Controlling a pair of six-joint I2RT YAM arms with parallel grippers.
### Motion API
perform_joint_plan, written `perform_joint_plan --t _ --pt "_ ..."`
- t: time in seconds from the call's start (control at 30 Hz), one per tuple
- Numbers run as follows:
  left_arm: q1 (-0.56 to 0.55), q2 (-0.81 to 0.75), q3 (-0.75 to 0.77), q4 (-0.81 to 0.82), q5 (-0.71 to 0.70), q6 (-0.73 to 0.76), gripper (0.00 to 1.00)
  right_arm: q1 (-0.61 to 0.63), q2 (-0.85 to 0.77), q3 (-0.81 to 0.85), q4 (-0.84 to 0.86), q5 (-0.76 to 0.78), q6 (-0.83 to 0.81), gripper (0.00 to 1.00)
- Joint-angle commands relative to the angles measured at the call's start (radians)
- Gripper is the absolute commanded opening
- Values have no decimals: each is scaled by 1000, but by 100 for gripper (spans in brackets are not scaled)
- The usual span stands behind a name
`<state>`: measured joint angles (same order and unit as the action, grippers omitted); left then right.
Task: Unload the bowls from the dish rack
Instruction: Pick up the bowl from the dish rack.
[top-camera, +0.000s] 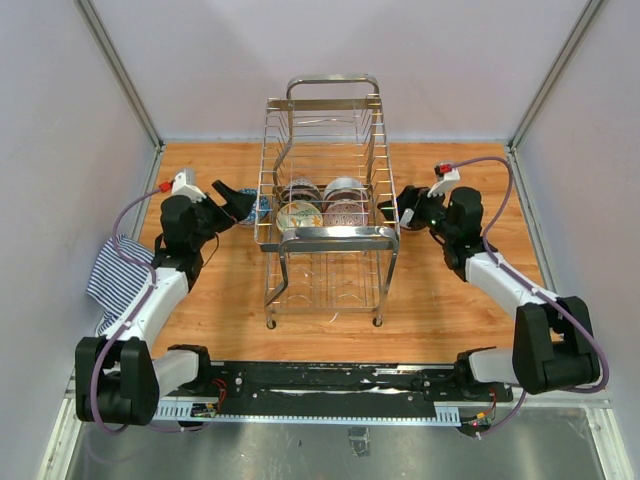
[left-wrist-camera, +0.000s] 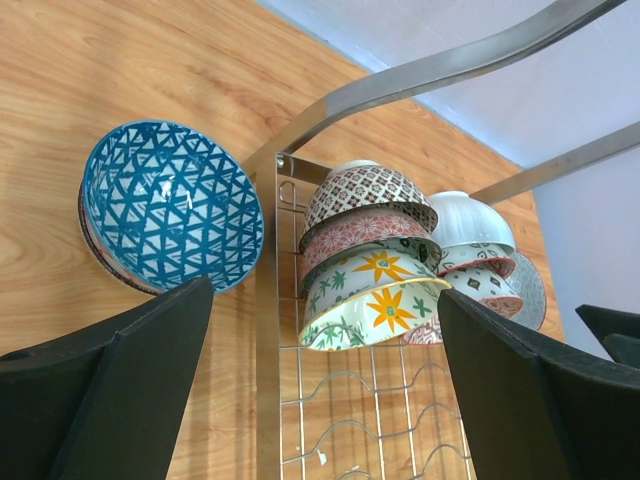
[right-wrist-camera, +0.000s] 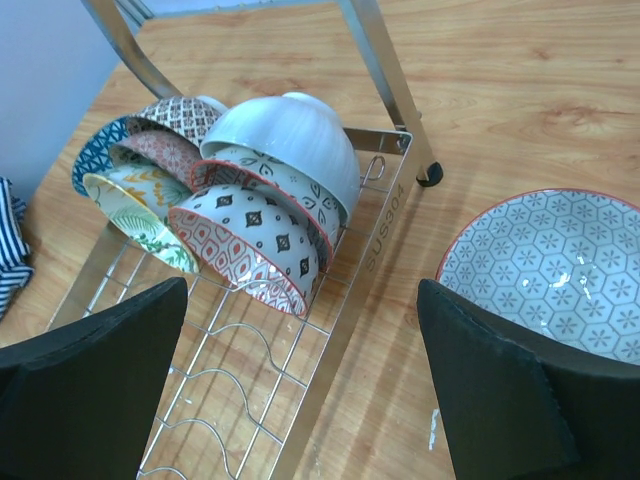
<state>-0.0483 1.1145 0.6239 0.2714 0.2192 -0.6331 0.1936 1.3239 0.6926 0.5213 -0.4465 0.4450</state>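
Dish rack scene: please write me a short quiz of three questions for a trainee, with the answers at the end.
1. True or false: the left gripper holds a bowl.
2. Which bowl lies on the table, left of the dish rack? A. blue triangle-pattern bowl B. plain black bowl C. clear glass bowl
3. Which wrist view shows the hexagon-pattern bowl outside the rack?
Key: 1 false; 2 A; 3 right wrist.

My left arm (top-camera: 150, 300) and right arm (top-camera: 505, 285) are white links with chunky black joints. A lilac cable (top-camera: 480, 160) loops along each, ending at a red-tipped white plug (top-camera: 183, 181). My left claw (top-camera: 232, 205) and right claw (top-camera: 400, 208) carry broad matte-black fingers (left-wrist-camera: 130, 390).
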Motion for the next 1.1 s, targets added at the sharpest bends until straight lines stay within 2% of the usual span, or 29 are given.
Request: perform_joint_plan --t 0.0,0.2,0.37,0.5,0.7,1.07 --pt "-10 -5 21 -4 -27 24 100 64 -35 40 -80 98 -113 98" --pt "-53 -20 17 -3 -71 59 100 133 9 88 -150 163 -164 100" --pt "-121 -19 18 -14 -158 116 99 227 36 126 -216 306 -247 96" --pt "-166 -10 11 2 -211 132 94 283 63 134 -221 402 -278 93" --pt "-198 20 -16 48 -235 143 91 304 82 128 -196 456 -280 87" --pt "-258 93 -1 56 -282 158 93 330 111 158 -226 512 -285 76"
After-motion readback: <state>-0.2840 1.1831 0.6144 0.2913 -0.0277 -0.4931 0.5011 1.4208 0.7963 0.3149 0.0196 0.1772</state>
